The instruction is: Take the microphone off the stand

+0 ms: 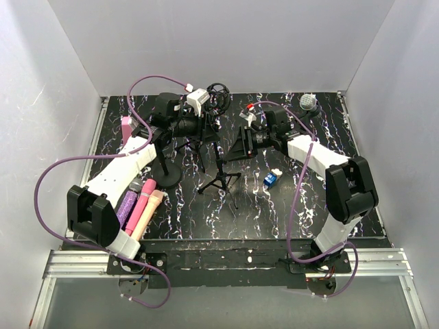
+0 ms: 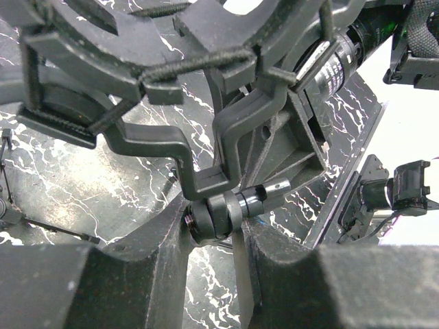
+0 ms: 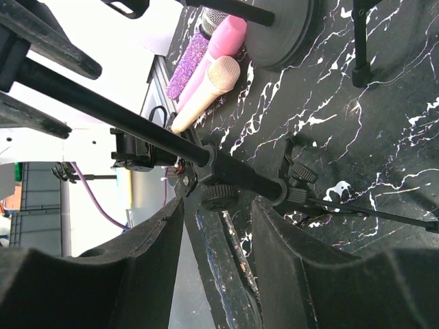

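An empty black shock mount (image 2: 206,55) sits on top of a tripod stand (image 1: 219,177) at the table's middle. In the left wrist view my right gripper shows at the upper right, behind the mount's elastic cords. My left gripper (image 1: 177,125) is shut on the mount's swivel joint (image 2: 218,216), one finger on each side. My right gripper (image 1: 243,145) is open. Its fingers (image 3: 288,240) stand either side of the stand's pole collar (image 3: 236,179) and its knob, not clearly touching them.
A round-base stand (image 1: 167,175) stands just left of the tripod. Purple, pink and peach microphones (image 1: 140,205) lie at the front left. A silver-headed microphone (image 1: 308,103) lies at the back right. A small blue-and-white object (image 1: 270,179) lies right of the tripod.
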`<state>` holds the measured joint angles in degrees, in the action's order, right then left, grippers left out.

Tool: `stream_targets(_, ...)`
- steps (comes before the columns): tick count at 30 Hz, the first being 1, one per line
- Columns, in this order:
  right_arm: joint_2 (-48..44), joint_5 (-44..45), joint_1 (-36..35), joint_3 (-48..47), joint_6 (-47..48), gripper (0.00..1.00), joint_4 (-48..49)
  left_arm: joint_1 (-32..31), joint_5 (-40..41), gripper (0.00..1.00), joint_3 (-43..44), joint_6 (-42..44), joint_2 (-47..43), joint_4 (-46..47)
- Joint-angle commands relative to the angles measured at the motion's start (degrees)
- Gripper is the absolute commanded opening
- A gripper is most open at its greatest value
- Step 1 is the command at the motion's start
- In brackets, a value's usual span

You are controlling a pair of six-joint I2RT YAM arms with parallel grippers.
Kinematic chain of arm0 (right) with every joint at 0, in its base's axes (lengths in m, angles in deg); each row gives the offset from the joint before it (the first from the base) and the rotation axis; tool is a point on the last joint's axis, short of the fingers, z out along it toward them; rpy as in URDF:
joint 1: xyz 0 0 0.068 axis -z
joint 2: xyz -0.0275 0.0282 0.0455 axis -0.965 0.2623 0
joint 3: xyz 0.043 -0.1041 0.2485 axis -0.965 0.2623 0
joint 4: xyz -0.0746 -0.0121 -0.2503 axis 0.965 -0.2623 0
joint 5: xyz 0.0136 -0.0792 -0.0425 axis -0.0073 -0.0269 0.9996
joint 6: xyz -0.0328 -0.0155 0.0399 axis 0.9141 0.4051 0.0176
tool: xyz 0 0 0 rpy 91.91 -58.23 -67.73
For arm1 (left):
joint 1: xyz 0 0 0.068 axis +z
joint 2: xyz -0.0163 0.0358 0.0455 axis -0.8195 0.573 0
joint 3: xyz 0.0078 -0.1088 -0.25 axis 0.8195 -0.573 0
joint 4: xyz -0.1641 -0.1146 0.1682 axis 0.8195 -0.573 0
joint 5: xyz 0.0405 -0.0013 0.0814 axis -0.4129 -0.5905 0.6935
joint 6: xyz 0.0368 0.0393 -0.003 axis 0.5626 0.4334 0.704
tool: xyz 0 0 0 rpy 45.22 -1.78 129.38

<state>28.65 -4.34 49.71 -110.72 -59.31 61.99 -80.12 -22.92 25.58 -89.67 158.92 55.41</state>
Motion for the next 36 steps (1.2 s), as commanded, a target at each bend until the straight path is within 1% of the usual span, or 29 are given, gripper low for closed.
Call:
stream_targets(1, 0.93, 0.03, -0.5, -2.14, -0.82, 0.51, 1.67, -0.06, -2.33, 0.0, 0.47, 0.14, -2.29, 0.77)
stream_targets(6, 1.28, 0.55, -1.2, -1.7, -0.21, 0.5, 1.32, -0.06, -2.42, 0.0, 0.56, 0.14, -2.21, 0.86)
stream_targets(9, 1.28, 0.47, -1.55, -1.52, 0.06, 0.45, 1.41, -0.06, -2.59, 0.0, 0.47, 0.14, -2.2, 0.94)
stream_targets(10, 1.28, 0.12, -1.55, -1.52, 0.23, 0.43, 1.67, -0.06, -2.59, 0.0, 0.47, 0.14, -2.21, 0.94)
stream_targets(13, 1.02, -0.76, -1.9, -1.35, 0.58, 0.28, 2.2, -0.06, -2.5, 0.0, 0.38, 0.22, -2.29, 0.94)
stream_targets(14, 0.76, -0.76, -1.99, -1.35, 1.19, 0.25, 2.2, -0.06, -2.5, 0.0, 0.21, 0.22, -2.29, 1.03)
stream_targets(15, 0.41, -0.5, -2.16, -1.26, 2.16, 0.23, 2.03, -0.06, -2.42, 0.0, 0.3, 0.22, -2.38, 0.95)
stream_targets(17, -1.43, 1.77, -2.78, -1.26, 6.27, 0.12, 0.98, -0.06, -2.24, 0.0, 0.21, 0.22, -2.64, 0.94)
stream_targets(18, -2.92, 4.57, -3.48, -1.26, 11.78, 0.03, -0.16, -0.06, -2.07, 0.0, 0.3, 0.31, -2.65, 0.94)
stream_targets(19, -4.94, 7.73, -4.09, -0.83, 16.18, 0.01, -1.39, -0.06, -1.89, 0.0, 0.47, 0.22, -2.82, 0.94)
stream_targets(21, -9.33, 15.19, -5.85, 1.97, 22.44, 0.01, 1.22, -0.06, -1.98, 0.0, 0.65, 0.49, -2.82, 0.68)
stream_targets(22, -11.44, 18.45, -6.73, 4.86, 26.38, 0.01, 3.76, -0.06, -1.98, 0.0, 0.65, 0.57, -2.99, 0.68)
stream_targets(26, -19.62, 29.09, -12.08, 13.83, 47.1, 0.01, 16.32, -0.06, -2.33, 0.0, 0.56, 0.84, -3.08, 0.24)
stream_targets(28, -21.47, 32.88, -14.46, 18.58, 60.29, 0.01, 25.01, -0.06, -2.77, 0.0, 0.65, 1.19, -3.08, 0.07)
stream_targets(30, -22.01, 34.65, -15.43, 23.41, 72.25, 0.01, 35.19, -0.06, -3.29, 0.0, 0.65, 1.45, -3.0, -0.02)
stream_targets(32, -21.4, 34.4, -15.79, 27.2, 87.16, 0.01, 44.08, -0.06, -4.26, 0.0, 0.56, 1.8, -2.82, 0.07)
stream_targets(34, -19.12, 32.29, -15.79, 31.24, 101.05, 0.01, 56.72, -0.06, -4.96, 0.0, 0.38, 2.07, -2.82, 0.42)
stream_targets(35, -17.72, 31.85, -15.7, 32.74, 104.18, 0.01, 63.31, -0.06, -5.31, 0.0, 0.3, 2.07, -2.73, 0.68)
stream_targets(36, -16.83, 30.97, -15.7, 33.54, 109.17, 0.01, 67.03, -0.06, -5.75, 0.0, 0.12, 2.16, -2.73, 1.03)
